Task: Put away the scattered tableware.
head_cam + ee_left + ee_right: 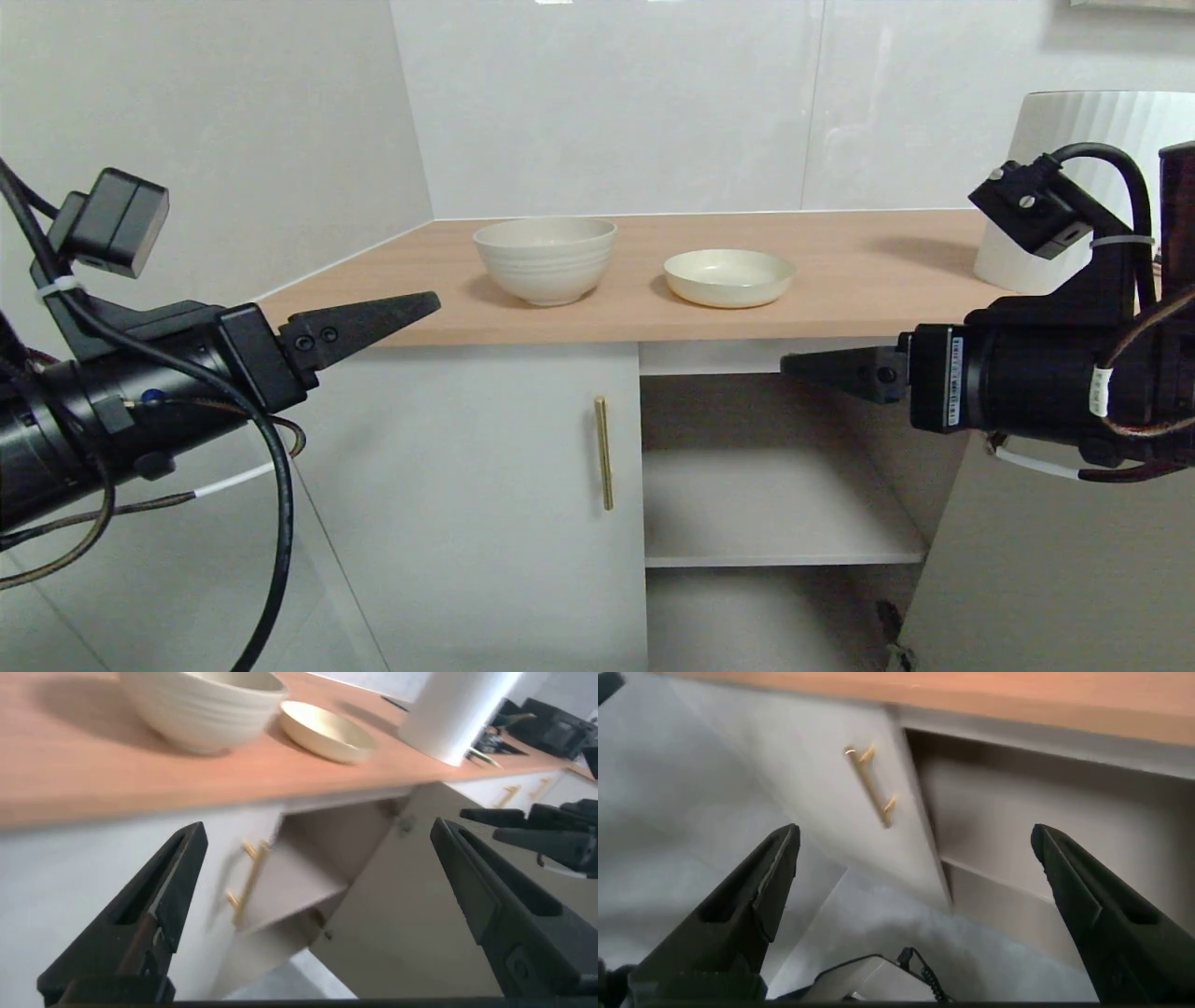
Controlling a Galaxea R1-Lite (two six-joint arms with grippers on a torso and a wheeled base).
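Observation:
A ribbed cream bowl (545, 259) (201, 705) and a shallow cream dish (729, 276) (327, 730) stand side by side on the wooden countertop (868, 271), the dish to the right. My left gripper (420, 303) (318, 887) hangs open and empty at the counter's front left edge, short of the bowl. My right gripper (794, 364) (915, 905) is open and empty just below the counter edge, in front of the open cabinet compartment (775, 420) (1046, 831).
The left cabinet door is closed, with a brass handle (604, 453) (871, 784). A white shelf (775, 523) divides the open compartment. The swung-out door (1027, 579) stands at the right. A tall white cylinder (1074, 177) (462, 714) sits at the counter's right. Walls enclose the back and left.

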